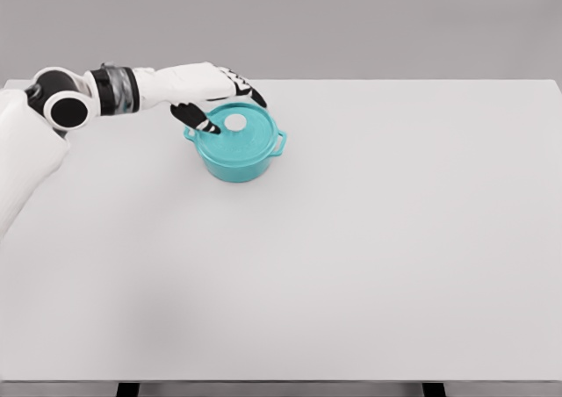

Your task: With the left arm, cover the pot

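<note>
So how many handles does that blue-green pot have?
2 side handles on the teal pot: one on its right, one on its left, partly hidden under the left hand. The lid adds a white knob on top.

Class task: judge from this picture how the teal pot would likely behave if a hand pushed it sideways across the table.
The teal pot looks squat and wide, so it would probably slide rather than tip. Its smooth finish and the plain white table suggest little grip. The lid seems only to rest on top, with the left hand over it, so a sharp shove might shift it.
</note>
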Robot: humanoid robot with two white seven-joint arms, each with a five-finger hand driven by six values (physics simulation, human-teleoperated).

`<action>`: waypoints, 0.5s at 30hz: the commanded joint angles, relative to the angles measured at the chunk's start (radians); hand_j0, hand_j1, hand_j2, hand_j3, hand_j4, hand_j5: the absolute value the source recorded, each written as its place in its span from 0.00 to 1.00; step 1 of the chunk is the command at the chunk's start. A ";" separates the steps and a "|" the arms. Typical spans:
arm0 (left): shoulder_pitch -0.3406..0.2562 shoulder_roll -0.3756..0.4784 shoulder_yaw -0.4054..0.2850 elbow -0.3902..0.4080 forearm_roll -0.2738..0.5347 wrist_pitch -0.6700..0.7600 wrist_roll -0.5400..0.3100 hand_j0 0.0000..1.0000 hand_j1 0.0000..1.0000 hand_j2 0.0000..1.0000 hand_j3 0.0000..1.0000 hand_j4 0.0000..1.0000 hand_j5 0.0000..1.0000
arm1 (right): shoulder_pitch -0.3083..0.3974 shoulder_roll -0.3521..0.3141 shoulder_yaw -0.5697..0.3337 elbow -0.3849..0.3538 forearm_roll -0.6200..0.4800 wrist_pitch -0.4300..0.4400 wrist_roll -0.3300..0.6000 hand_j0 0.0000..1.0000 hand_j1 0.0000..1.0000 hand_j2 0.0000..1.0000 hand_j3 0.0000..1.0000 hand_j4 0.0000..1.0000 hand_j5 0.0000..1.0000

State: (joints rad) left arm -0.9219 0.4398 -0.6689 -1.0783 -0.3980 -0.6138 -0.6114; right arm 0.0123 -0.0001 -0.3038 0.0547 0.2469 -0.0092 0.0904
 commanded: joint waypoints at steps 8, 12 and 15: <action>0.012 0.237 0.015 -0.183 0.071 0.003 0.000 1.00 1.00 1.00 1.00 1.00 1.00 | -0.002 0.000 0.000 0.001 0.000 0.000 0.000 1.00 1.00 1.00 1.00 1.00 1.00; 0.127 0.320 0.120 -0.181 0.139 0.003 0.000 1.00 1.00 1.00 1.00 1.00 1.00 | 0.000 0.000 0.000 0.001 0.000 0.000 0.000 1.00 1.00 1.00 1.00 1.00 1.00; 0.244 0.338 0.267 -0.183 0.137 0.003 0.000 1.00 1.00 1.00 1.00 1.00 1.00 | 0.000 0.000 0.000 0.001 0.000 0.000 0.000 1.00 1.00 1.00 1.00 1.00 1.00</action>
State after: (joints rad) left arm -0.6643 0.7518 -0.4900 -1.2575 -0.2789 -0.6152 -0.6117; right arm 0.0123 -0.0001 -0.3038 0.0545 0.2469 -0.0092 0.0904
